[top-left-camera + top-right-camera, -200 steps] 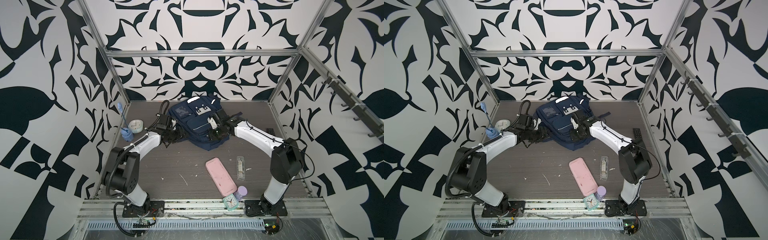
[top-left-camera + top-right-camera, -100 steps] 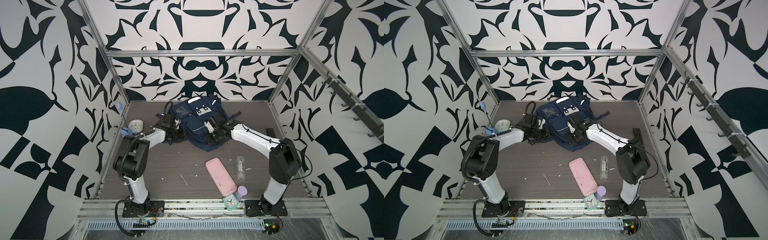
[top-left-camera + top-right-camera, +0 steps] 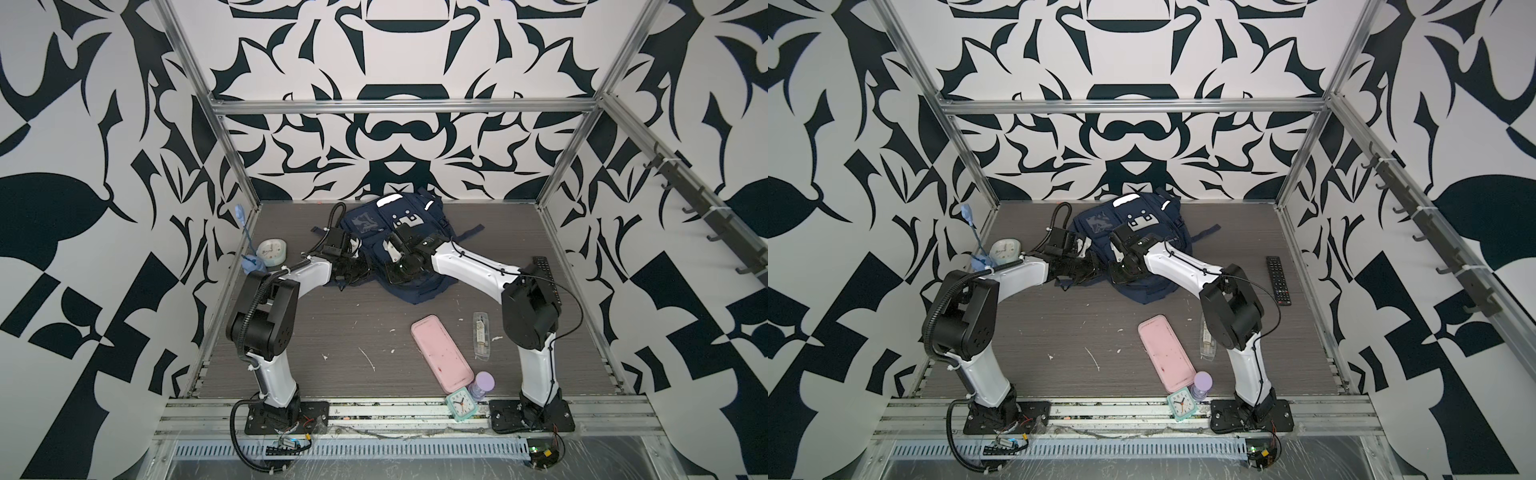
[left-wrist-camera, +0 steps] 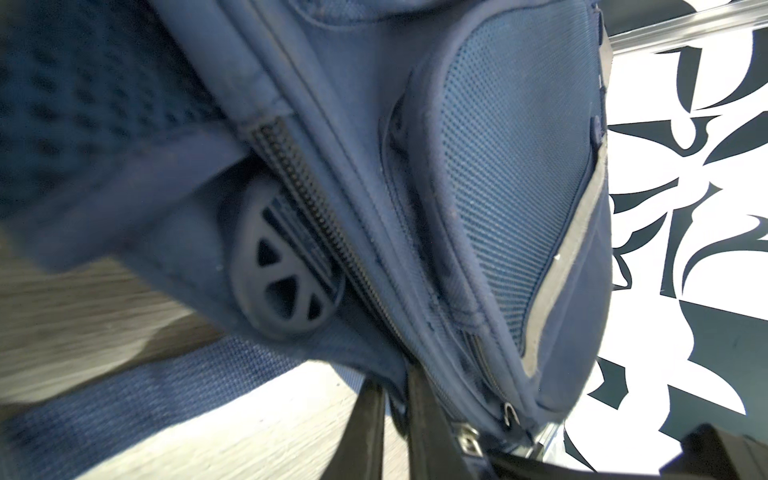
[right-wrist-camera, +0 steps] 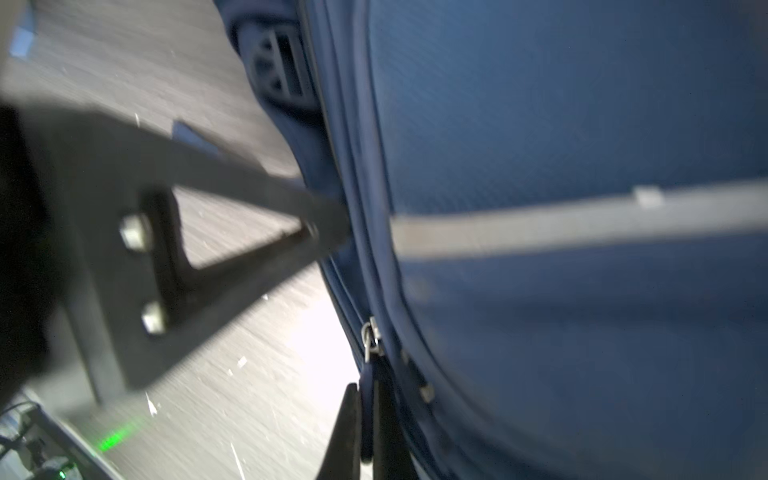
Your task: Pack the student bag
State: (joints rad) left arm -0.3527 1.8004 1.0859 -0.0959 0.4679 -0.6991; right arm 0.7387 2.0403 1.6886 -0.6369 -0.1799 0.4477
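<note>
The student bag (image 3: 409,224) (image 3: 1142,208), navy with silver strips and a grey buckled flap, lies at the back middle of the table in both top views. My left gripper (image 3: 365,268) (image 3: 1094,266) is at its left side. In the left wrist view its fingers (image 4: 395,382) are shut on a fold of the bag's blue edge beside the zip (image 4: 307,195). My right gripper (image 3: 395,274) (image 3: 1121,272) reaches over the bag's near-left part. In the right wrist view it (image 5: 365,386) pinches the dark pull tab under the metal zip slider (image 5: 370,336).
Near the front lie a pink case (image 3: 440,359), a clear packet (image 3: 481,332), a purple bottle (image 3: 482,384) and a mint clock (image 3: 461,407). A black remote (image 3: 547,278) lies at the right wall, a white clock (image 3: 270,253) and a blue object (image 3: 253,266) at the left. Hooks (image 3: 706,216) line the right wall.
My left gripper has moved in against the bag's left side and closed its jaws on the fabric. The right gripper has kept its hold and shifted slightly left.
</note>
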